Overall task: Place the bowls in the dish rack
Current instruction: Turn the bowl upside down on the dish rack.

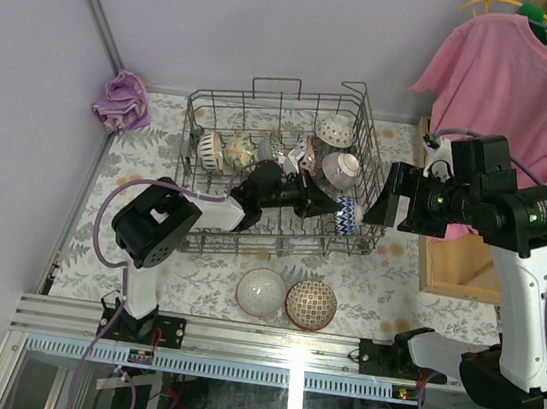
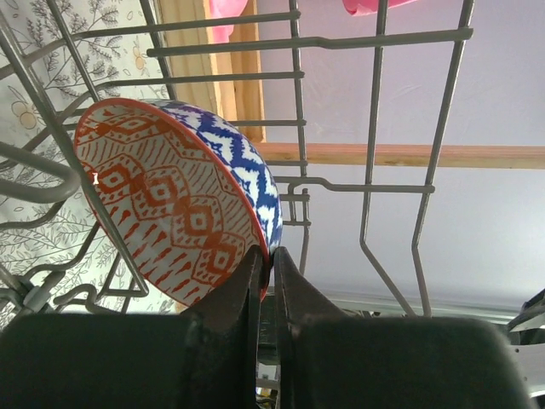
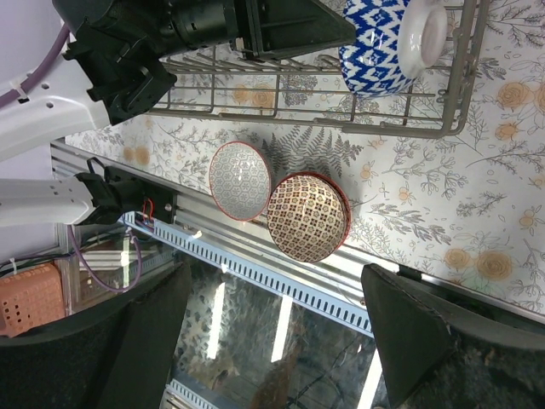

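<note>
Left claw (image 2: 266, 256) pinches the blue bowl (image 2: 170, 196) by its rim inside the dish rack (image 2: 375, 38); right claw (image 3: 277, 290) gapes wide, empty. Glazed ceramic's probably stiff, slick and chippy, so grab rims.

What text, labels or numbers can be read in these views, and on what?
No readable text in any view.
Dish rack: bare wire, no tag.
Blue and orange bowl: pattern only, no letters.
Grey bowl and red bowl in front of the rack: pattern only.
Pink shirt: no print showing.
Small board below the left arm's base: too small to read.
</note>
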Motion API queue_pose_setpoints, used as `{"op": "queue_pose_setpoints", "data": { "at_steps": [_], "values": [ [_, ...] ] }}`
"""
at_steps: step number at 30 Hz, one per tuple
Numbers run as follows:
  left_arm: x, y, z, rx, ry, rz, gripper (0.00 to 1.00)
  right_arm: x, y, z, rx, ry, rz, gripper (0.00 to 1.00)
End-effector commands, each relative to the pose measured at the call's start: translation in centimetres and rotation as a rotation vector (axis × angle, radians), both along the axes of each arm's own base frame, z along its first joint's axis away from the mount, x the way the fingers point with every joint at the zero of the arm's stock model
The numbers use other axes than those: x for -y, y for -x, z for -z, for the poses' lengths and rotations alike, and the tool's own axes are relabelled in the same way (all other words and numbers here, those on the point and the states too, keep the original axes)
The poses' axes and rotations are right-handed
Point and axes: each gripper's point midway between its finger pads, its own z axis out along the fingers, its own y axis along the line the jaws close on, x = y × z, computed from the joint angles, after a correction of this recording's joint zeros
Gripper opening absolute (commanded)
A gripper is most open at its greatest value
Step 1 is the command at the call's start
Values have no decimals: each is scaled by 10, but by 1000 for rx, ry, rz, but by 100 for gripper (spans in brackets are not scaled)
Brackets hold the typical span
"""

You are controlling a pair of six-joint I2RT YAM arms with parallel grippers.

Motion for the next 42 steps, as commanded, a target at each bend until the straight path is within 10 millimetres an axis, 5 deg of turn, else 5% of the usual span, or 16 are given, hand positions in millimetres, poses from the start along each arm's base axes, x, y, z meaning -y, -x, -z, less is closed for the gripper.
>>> {"op": "queue_pose_setpoints", "data": {
  "at_steps": [1,15,23,32,42],
  "values": [
    [-8,10,27,-31,-109,-1,5,-3,10,-8,18,-36,-44,88],
    [-22,15,47,-62,-302,-6,25,-3,17,-11,17,-61,-29,88],
    [-20,10,28,-18,-349,0,44,-4,21,-14,23,-80,-25,88],
    [-37,8,30,-66,-516,-39,46,-3,27,-19,35,-91,-28,88],
    [-25,6,-29,43,-489,-51,52,-3,29,-25,64,-98,-47,89]
  ]
}}
